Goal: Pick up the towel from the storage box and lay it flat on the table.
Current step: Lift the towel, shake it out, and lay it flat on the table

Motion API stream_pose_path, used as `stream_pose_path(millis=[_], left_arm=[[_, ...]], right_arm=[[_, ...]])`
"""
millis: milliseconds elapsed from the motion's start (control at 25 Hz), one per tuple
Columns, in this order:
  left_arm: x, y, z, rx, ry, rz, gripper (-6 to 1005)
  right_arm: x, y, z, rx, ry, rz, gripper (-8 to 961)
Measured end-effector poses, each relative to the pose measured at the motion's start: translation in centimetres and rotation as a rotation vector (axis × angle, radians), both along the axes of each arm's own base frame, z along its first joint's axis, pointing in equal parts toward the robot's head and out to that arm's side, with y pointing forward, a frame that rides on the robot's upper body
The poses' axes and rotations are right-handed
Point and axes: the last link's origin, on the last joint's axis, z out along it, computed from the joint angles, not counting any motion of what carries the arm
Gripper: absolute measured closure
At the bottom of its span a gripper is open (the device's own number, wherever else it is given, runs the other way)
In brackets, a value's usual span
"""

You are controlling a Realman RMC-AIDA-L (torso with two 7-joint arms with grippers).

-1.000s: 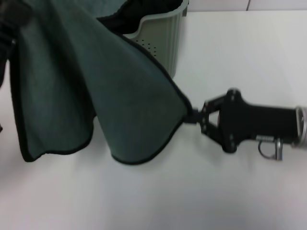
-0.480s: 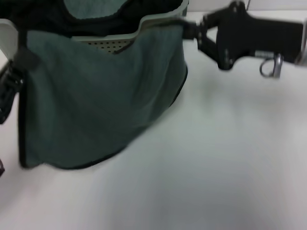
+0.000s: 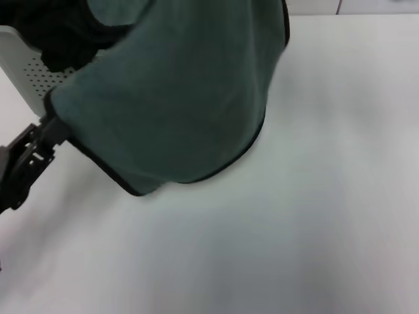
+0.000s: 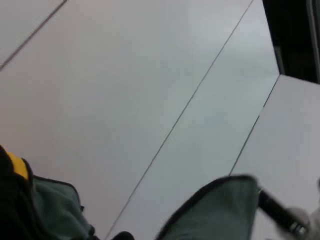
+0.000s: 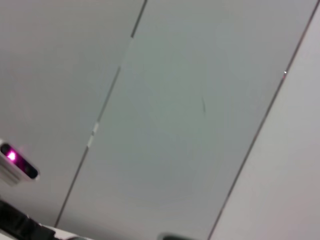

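The dark teal towel [image 3: 177,98] hangs in the air, spread across the upper middle of the head view, its lower edge just above the white table [image 3: 314,216]. My left gripper [image 3: 54,127] is at the left edge, opening at the towel's lower left corner. The towel's upper right runs out of the top of the head view, and my right gripper is out of sight there. In the left wrist view a dark part of the right gripper [image 4: 279,214] holds the towel's far corner [image 4: 235,200]. The sage storage box [image 3: 26,72] shows partly behind the towel at the left.
Black fabric [image 3: 59,33] lies in the box behind the towel. A bit of yellow cloth [image 4: 17,166] shows beside black fabric in the left wrist view. The right wrist view shows pale wall panels, a device with a pink light at the left and dark parts at the bottom.
The right gripper has risen out of the top of the head view with its corner. The left gripper has come in at the lower left. The towel is lifted and now hides most of the box.
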Motion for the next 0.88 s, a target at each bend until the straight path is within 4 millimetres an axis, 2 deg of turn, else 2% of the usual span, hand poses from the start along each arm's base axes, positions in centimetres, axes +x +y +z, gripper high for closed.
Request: stream_pose_path(millis=[120, 360, 480, 720, 880], left_arm=[[-0.8, -0.5, 0.6, 0.033, 0.037, 0.022, 647], [-3.1, -1.6, 1.4, 0.069, 0.098, 0.139, 649], [-3.4, -1.8, 1.3, 0.08, 0.118, 0.152, 650], [-0.6, 0.4, 0.1, 0.051, 0.161, -0.03, 651], [2.4, 2.4, -0.5, 0.062, 0.171, -0.218, 652]], right_arm=[[-0.9, 0.1, 1.7, -0.017, -0.013, 0.032, 944], [-2.3, -0.1, 5.0, 0.015, -0.026, 0.069, 944], [-3.0, -0.4, 5.8, 0.014, -0.052, 0.106, 944], [-3.9, -1.2, 5.0, -0.061, -0.164, 0.201, 943], [-3.9, -1.9, 3.6, -0.104, -0.258, 0.239, 943]])
